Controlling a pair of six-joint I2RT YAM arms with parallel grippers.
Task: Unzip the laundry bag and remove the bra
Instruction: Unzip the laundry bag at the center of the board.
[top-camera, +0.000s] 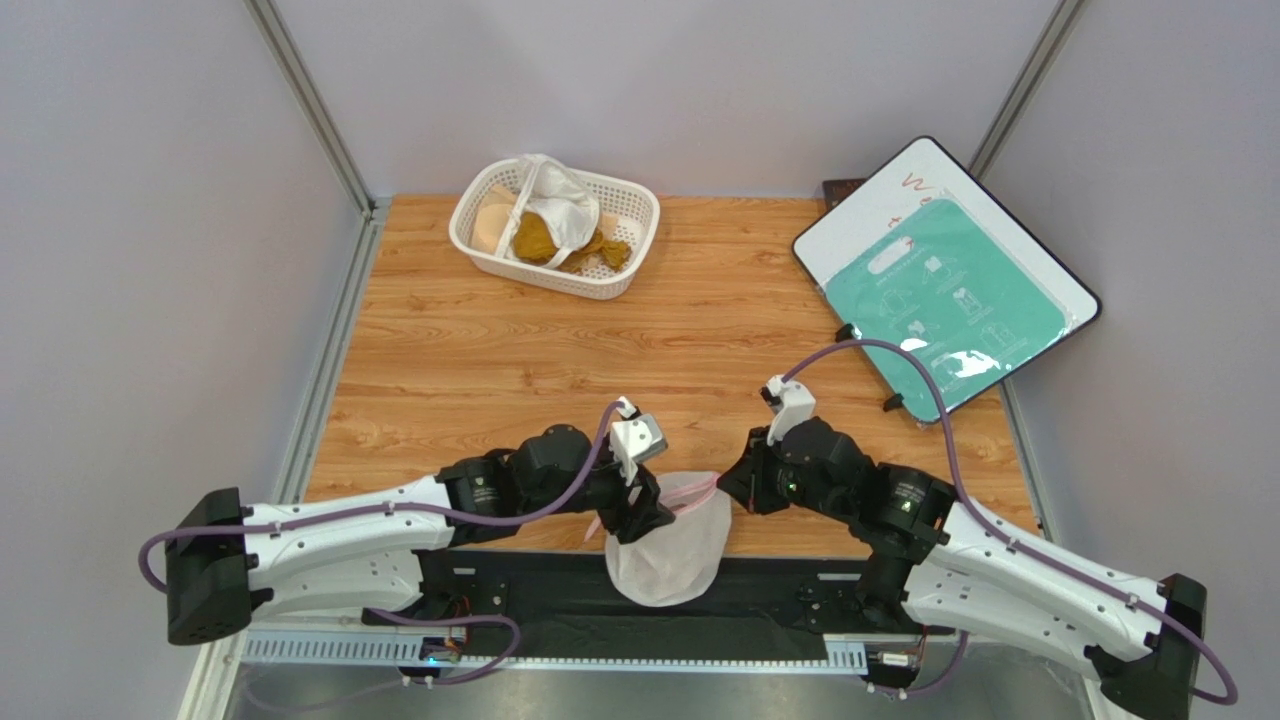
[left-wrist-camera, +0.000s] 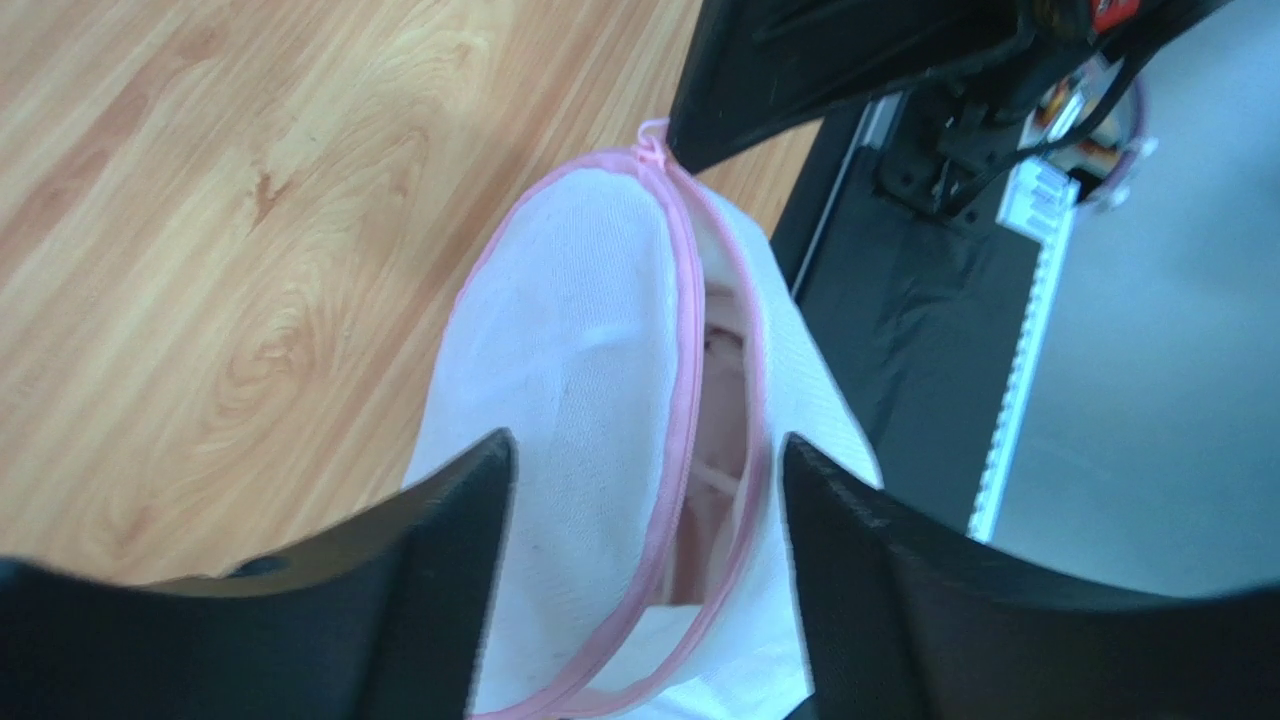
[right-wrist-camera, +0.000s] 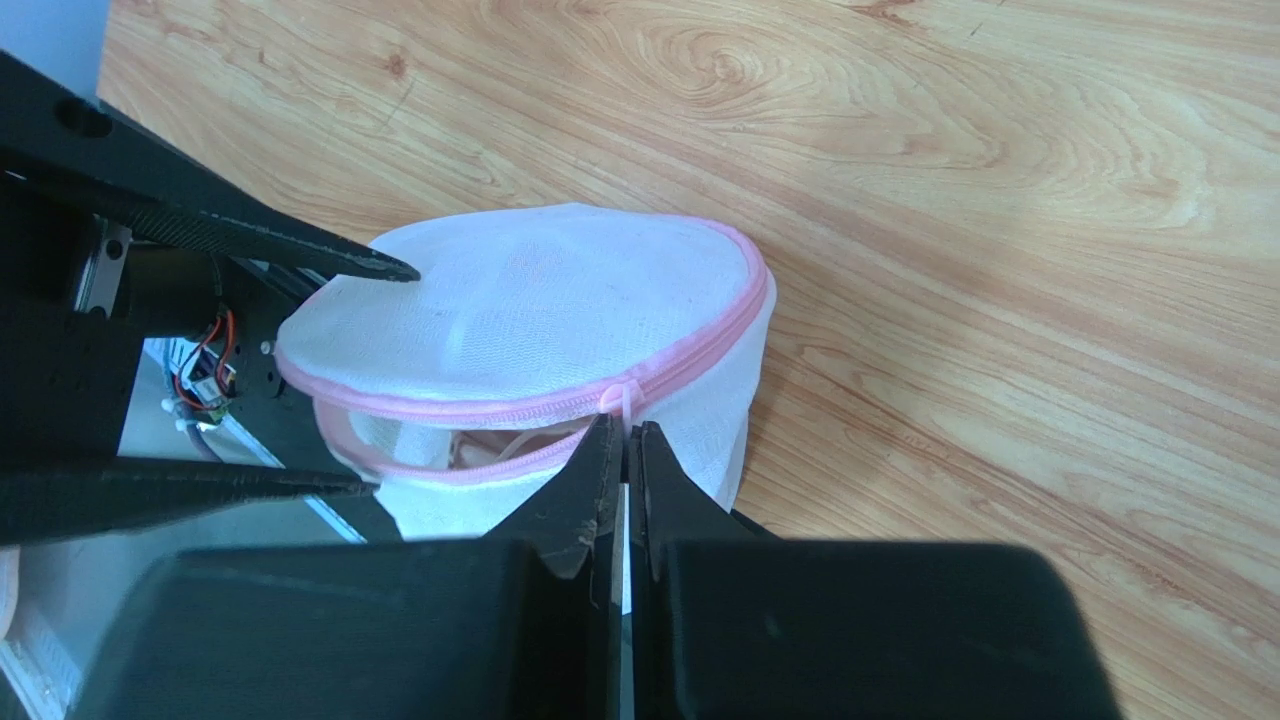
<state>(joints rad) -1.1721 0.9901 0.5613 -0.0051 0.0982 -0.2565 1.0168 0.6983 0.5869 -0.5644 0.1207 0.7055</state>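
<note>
1. Nearest, at the front edge of the desk (top-camera: 496, 375): laundry bag (top-camera: 669, 555), partly overhanging the black base plate (top-camera: 511, 578) between the two arms.
2. Left gripper (left-wrist-camera: 646, 443) released, fingers (left-wrist-camera: 451, 525) spread to either side of the laundry bag, bag between them. Contact with the mesh: cannot tell.
3. Right gripper (right-wrist-camera: 628, 435) clenched, tips pinched together right at the zipper pull (right-wrist-camera: 616, 399) on the pink trim, coming in from the side opposite the left gripper.
4. Zipper partly undone: a gap between the two white domed halves, upper half lifted off the lower along the side facing the right wrist camera.
5. Inside the gap: bra (left-wrist-camera: 721, 390), dusty pink fabric, fully within the laundry bag, between the left gripper's fingers and just behind the right gripper's tips. Only a strip of it visible.
6. Far left of the desk, well apart from both grippers: white lattice basket (top-camera: 631, 278) holding a white cloth (top-camera: 564, 203), a mustard-brown cloth (top-camera: 534, 240) and a pale peach item (top-camera: 492, 228), too small to identify.
7. Far right corner: black-framed board (top-camera: 857, 225) with a teal sheet (top-camera: 947, 300) on it, tilted and hanging over the desk edge.
</note>
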